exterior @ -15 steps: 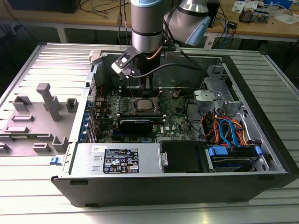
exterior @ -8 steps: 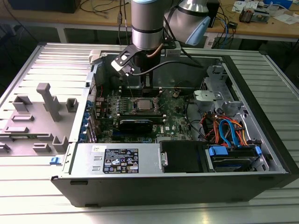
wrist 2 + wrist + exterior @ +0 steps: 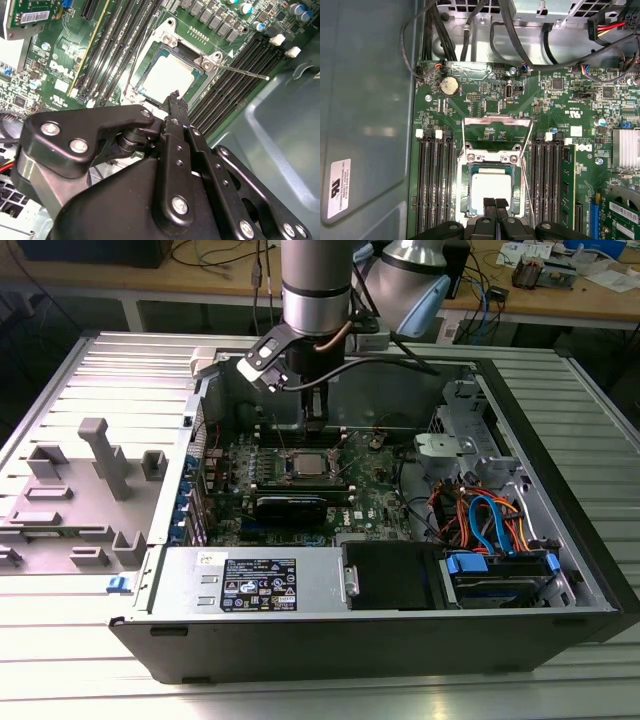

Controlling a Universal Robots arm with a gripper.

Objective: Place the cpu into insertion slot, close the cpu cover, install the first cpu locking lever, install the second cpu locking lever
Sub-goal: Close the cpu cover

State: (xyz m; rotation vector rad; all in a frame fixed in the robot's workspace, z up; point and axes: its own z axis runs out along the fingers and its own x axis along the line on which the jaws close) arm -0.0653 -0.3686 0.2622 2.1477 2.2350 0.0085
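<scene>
The cpu lies flat in the insertion slot, its silver-grey top showing; in the second wrist view the cpu sits inside the silver rim. The cpu cover stands raised at the slot's far edge, its window open over the board. A thin locking lever sticks out free beside the slot; another lever runs along the other side. My gripper hangs just above the cpu's near edge, shut with nothing in it. In the exterior view the gripper hovers over the cpu.
Long black memory slots flank the socket on both sides. The case wall stands close by. Cables and a drive cage are at the exterior view's right, a power supply in front, a grey fixture tray at its left.
</scene>
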